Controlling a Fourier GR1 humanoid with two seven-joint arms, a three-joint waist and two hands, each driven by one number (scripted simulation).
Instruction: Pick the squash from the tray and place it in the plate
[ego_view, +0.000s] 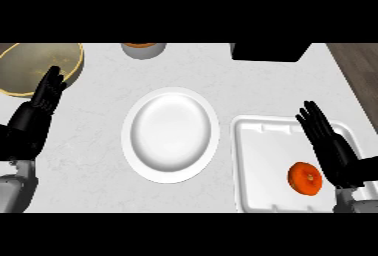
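Right hand (336, 152) open, just beside squash (305, 178) in tray (258, 160). Drop over it, curl round its middle, then lift to plate (171, 134).

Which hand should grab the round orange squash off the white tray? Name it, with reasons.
Right. The right hand is open over the white rectangular tray, beside the round orange squash; the left hand rests open to the left of the round white plate.
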